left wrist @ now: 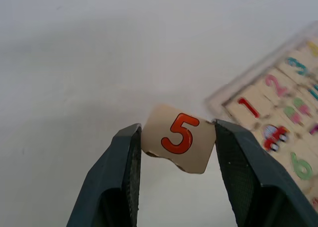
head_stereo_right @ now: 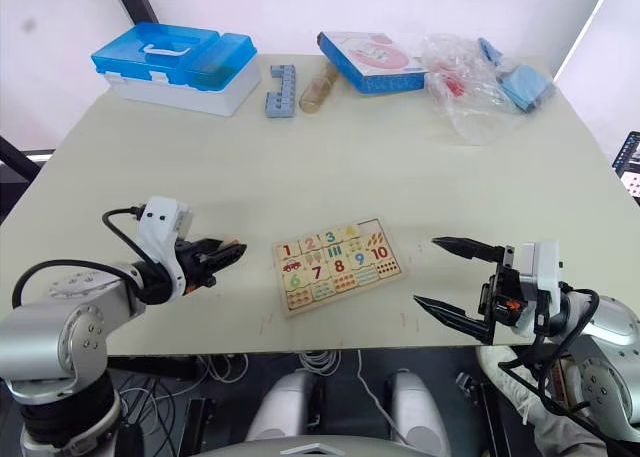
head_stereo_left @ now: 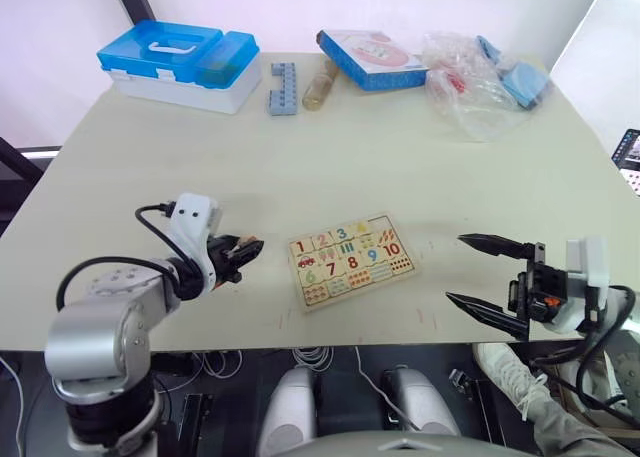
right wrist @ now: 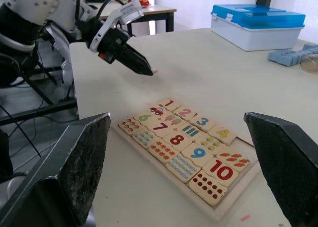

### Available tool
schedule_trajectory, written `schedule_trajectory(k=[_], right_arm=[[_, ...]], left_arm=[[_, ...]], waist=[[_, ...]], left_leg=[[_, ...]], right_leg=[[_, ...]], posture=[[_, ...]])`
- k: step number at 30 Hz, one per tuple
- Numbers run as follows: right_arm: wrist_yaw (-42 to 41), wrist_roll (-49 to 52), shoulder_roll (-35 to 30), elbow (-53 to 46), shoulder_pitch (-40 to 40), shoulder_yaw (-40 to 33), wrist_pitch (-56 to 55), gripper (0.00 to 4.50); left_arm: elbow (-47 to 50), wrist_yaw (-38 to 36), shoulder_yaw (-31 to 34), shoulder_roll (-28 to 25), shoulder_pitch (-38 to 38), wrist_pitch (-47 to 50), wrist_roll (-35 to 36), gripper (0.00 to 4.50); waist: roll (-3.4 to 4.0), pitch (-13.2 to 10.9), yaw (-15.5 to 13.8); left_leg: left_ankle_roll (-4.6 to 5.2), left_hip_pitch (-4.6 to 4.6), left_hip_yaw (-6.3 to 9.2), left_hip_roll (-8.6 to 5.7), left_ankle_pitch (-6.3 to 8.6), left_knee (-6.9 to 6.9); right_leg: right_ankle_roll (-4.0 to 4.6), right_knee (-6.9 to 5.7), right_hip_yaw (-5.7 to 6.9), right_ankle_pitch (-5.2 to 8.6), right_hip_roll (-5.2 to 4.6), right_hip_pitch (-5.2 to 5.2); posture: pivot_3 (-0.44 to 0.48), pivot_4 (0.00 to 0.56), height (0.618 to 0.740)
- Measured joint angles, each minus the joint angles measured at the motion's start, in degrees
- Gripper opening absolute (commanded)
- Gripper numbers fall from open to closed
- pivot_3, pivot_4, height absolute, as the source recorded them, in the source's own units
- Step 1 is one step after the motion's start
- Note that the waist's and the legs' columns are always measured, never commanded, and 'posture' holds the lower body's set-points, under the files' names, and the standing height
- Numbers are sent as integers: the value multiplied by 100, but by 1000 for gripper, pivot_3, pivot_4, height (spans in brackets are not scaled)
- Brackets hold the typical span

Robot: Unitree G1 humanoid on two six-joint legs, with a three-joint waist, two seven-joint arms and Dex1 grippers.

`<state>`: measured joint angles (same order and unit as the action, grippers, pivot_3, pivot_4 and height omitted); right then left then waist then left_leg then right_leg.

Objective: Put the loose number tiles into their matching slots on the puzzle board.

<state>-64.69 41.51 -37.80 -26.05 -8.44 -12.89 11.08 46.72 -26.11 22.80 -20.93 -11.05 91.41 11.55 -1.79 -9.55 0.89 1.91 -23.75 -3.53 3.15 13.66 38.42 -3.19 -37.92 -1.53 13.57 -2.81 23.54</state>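
L gripper has its jaws closed on the red 5 tile, held just above the tabletop, at 9 o'clock of the puzzle board and just beside its edge. R gripper sits at 3 o'clock of the board, well apart, jaws wide open w/ nothing in them. Board lies near the front edge; tiles 1–4 seated in its top row. Blue storage box at 11 o'clock, far side.

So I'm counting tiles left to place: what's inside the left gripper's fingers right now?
The left gripper is shut on a pale tile with a red 5, held above the bare table beside the puzzle board. The tile's back is hidden.
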Motion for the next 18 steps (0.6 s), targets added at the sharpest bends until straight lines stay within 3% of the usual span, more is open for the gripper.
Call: schedule_trajectory(k=[4,9,16,17,18], right_arm=[[-124,58,-83,156,63,-11,36,4500],[-315,169,-182,197,64,-76,86,4500],[-829,203,-271,233,43,-132,-7,4500],[-910,204,-288,232,38,-133,-16,4500],[-951,204,-302,233,31,-135,-19,4500]], left_arm=[[535,1119,-12,987,405,99,-438,1708],[938,2019,-290,1791,740,99,-765,1708],[987,2455,-492,2110,730,66,-911,1708],[984,2474,-492,2124,735,62,-915,2752],[987,2471,-484,2134,742,60,-912,3115]], waist=[[-3,1,-28],[-7,3,-53],[-5,4,-33],[-5,4,-32],[-5,4,-32]], left_leg=[[0,-3,2,-2,0,1],[0,-2,3,-4,0,1],[0,0,3,-5,1,1],[0,0,3,-5,1,1],[0,0,4,-5,1,1]], right_leg=[[3,4,1,0,-4,-4],[13,8,3,6,-6,-8],[17,8,3,8,-5,-7],[17,8,3,8,-5,-7],[18,8,3,8,-5,-7]], posture=[[0,150,740],[0,150,740],[0,150,740],[0,150,740],[0,150,740]])
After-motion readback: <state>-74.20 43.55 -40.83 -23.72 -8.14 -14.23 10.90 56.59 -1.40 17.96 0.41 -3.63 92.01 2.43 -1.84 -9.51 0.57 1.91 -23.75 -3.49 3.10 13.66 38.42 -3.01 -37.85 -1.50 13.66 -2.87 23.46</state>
